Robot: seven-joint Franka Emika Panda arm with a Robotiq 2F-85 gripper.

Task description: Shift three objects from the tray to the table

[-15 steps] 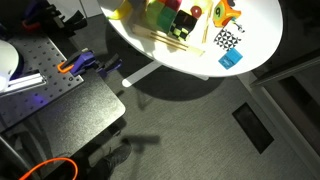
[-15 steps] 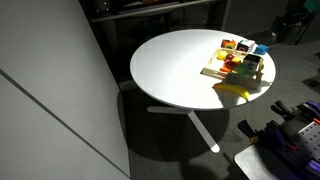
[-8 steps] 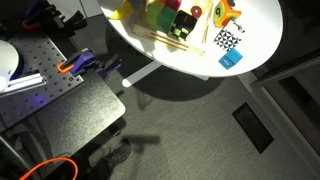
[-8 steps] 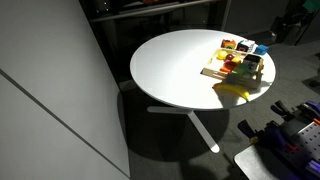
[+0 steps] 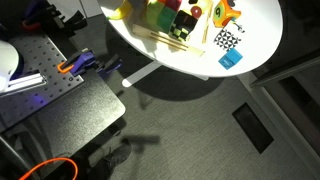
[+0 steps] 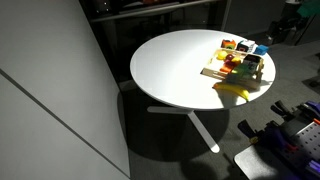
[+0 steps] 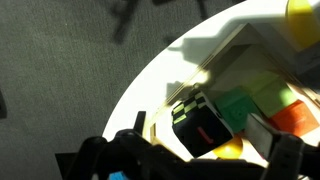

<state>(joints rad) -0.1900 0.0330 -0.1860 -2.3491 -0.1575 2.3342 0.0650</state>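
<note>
The pale wood tray (image 5: 175,42) lies on the round white table (image 5: 262,30), near its edge in both exterior views (image 6: 212,70). Small bright pieces sit on the tray: a green one (image 5: 158,14), a red one (image 5: 181,22) and a yellow one (image 5: 120,10). The wrist view looks down on the table edge, a green piece (image 7: 240,105), an orange piece (image 7: 296,118) and a black block with a checkered side (image 7: 203,128). My gripper (image 7: 210,160) hovers above them, its dark fingers spread and open, holding nothing. It does not show in the exterior views.
A blue cube (image 5: 231,59) and a checkered cube (image 5: 227,40) lie on the table beside the tray, with an orange-green toy (image 5: 228,12) behind them. A dark perforated bench (image 5: 55,90) stands beside the table. The floor is grey carpet.
</note>
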